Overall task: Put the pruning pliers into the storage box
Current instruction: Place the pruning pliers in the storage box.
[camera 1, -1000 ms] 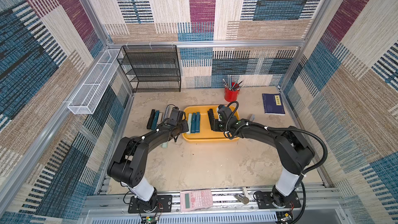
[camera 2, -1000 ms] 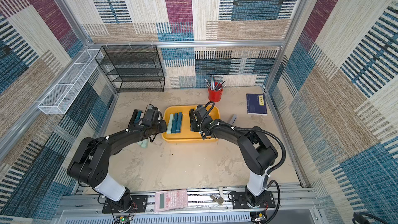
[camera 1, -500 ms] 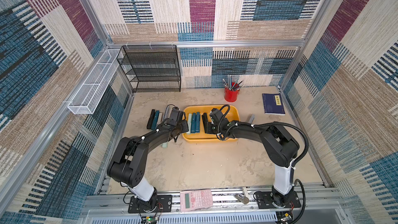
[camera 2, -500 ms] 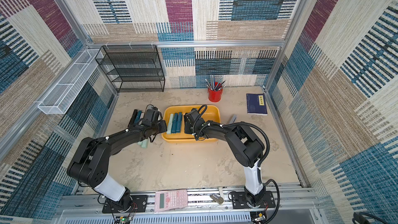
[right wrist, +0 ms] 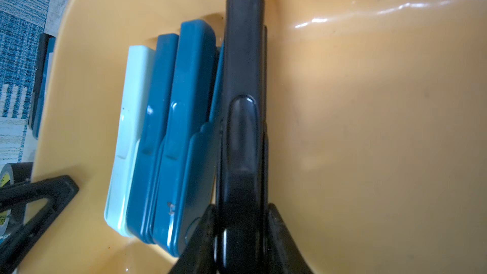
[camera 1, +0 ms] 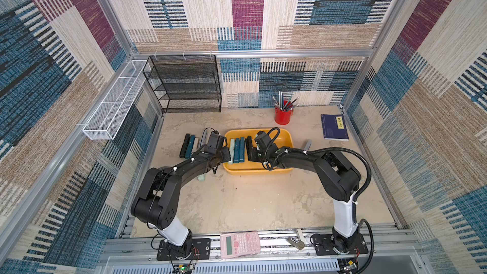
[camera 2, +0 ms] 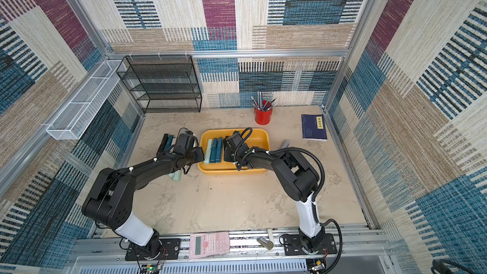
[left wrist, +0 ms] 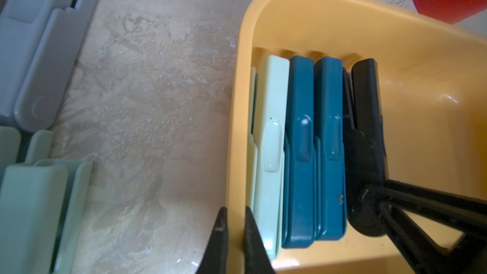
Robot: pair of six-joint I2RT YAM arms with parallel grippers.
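**Q:** Where are the black pruning pliers [right wrist: 243, 61]?

**A:** Clamped between the right gripper [right wrist: 242, 212] jaws, inside the yellow storage box [camera 1: 253, 171], right beside two teal pairs [left wrist: 301, 154] and a mint pair [left wrist: 272, 127].

**Q:** And the left gripper [left wrist: 234, 213]?

**A:** Pinched tight on the box's left wall. More pliers [camera 1: 188, 144] lie on the table [camera 1: 250, 201] just outside that wall.
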